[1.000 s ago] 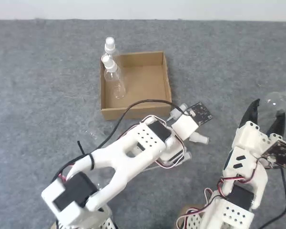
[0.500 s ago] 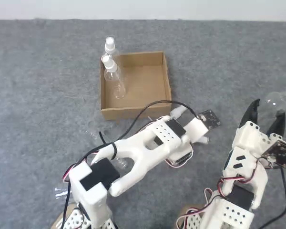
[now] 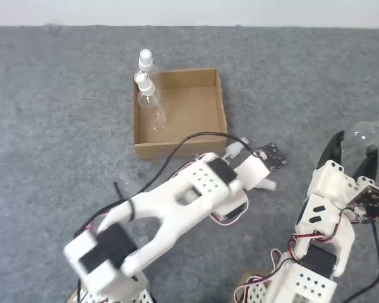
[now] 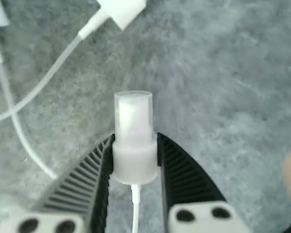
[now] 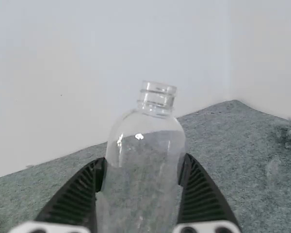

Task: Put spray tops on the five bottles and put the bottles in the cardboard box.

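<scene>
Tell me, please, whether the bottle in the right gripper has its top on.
Off: the bottle in the right gripper shows a bare threaded neck.

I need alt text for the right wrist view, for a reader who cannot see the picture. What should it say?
The right gripper holds a clear bottle between its two black fingers; the bottle's threaded neck is open and uncapped, pointing away from the gripper. Behind it are grey carpet and a pale wall.
</scene>
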You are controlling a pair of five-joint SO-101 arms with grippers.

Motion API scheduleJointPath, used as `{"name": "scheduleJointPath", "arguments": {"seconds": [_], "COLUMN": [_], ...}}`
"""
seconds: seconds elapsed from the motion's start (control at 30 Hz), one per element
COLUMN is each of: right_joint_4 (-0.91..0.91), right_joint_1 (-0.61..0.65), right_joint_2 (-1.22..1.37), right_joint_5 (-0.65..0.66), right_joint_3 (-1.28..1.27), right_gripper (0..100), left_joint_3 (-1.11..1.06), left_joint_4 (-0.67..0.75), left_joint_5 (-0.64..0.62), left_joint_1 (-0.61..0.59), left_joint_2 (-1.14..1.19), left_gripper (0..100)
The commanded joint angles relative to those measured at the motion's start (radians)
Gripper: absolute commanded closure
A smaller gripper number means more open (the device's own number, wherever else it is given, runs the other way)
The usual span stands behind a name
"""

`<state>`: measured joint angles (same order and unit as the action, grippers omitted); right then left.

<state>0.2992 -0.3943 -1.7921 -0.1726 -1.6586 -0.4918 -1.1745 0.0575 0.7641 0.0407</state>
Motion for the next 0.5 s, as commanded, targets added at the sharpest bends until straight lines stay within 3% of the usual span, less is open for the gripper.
{"name": "scheduleJointPath", "arguments": {"seconds": [0.0, 0.3, 0.47], "right_joint_4": [-0.022, -0.015, -0.015], "right_joint_1": [-0.007, 0.03, 0.079], "right_joint_2": [-0.022, -0.022, -0.022], "right_joint_5": [-0.008, -0.006, -0.006], "right_joint_3": [-0.003, -0.002, -0.003], "right_gripper": [99.1, 99.1, 99.1], "left_joint_3": [-0.062, -0.236, -0.262], "left_joint_4": [-0.006, 0.075, 0.077], "left_joint_5": [0.011, 0.003, 0.002], "left_joint_1": [-0.003, -0.009, -0.098], "left_joint_2": [-0.224, -0.482, -0.594], "left_gripper": [99, 99, 99]}}
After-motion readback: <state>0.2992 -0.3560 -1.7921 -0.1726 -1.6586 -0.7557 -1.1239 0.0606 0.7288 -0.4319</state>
